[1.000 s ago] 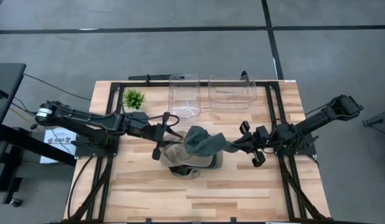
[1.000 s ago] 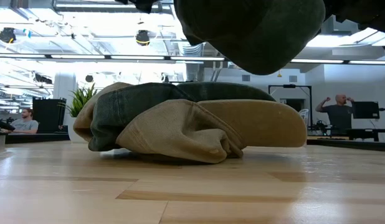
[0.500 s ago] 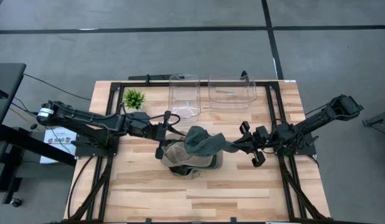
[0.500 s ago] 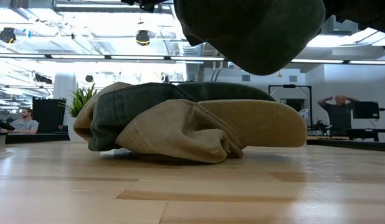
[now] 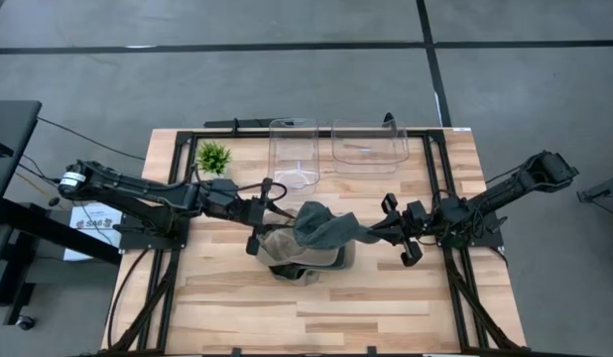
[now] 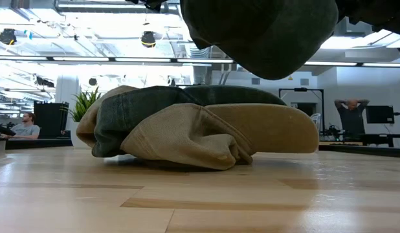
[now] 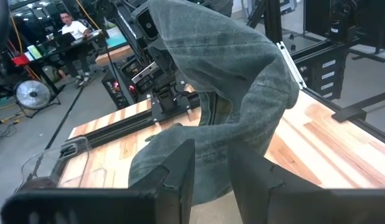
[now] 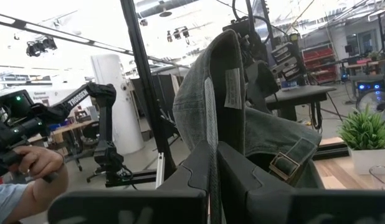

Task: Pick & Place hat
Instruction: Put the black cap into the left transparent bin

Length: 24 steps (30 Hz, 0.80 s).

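Observation:
A dark grey-green denim hat hangs in the air over the table's middle, held by my right gripper, which is shut on it from the right. In the low view the hat floats clear above a pile of two hats. The pile is a tan cap wrapped round another denim hat, resting on the table. My left gripper is open at the hanging hat's left side. In the left wrist view the hat's lower edge shows in the gap between its fingers. My right gripper pinches the hat's rim between its two fingers, beside the back strap with the brass buckle. It comes level from the table's right. The hat is lifted clear and droops away from the fingers. My left gripper: I cannot tell whether its fingers touch the hat.
Two clear plastic bins stand at the table's far edge, with a small green plant to their left. Black frame rails run along the table's sides. Bare wood lies toward the near edge. People show in the room behind.
My left gripper has crept a little toward the table's right, closer to the hanging hat. The hat and my right gripper have kept still.

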Available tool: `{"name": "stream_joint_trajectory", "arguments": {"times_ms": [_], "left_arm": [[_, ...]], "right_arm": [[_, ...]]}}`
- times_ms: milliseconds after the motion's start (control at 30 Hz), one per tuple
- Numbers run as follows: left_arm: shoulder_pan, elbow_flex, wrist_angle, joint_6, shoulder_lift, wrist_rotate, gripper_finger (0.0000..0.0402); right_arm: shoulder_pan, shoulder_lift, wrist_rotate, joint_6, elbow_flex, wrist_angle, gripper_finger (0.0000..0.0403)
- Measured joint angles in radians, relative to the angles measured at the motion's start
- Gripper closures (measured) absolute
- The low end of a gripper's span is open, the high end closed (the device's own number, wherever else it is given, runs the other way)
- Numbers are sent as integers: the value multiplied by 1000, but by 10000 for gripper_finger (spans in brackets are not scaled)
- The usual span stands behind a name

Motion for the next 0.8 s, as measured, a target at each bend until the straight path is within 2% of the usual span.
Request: {"name": "stream_joint_trajectory", "arguments": {"times_ms": [233,600,800], "left_arm": [[-6,0,-3,0,0,0,301],[-12,0,-4,0,0,-23,222],[-29,0,-4,-7,0,-23,220]], "right_arm": [[0,0,0,0,0,-3,395],[0,0,0,0,0,-4,395],[0,0,0,0,0,-5,395]]}}
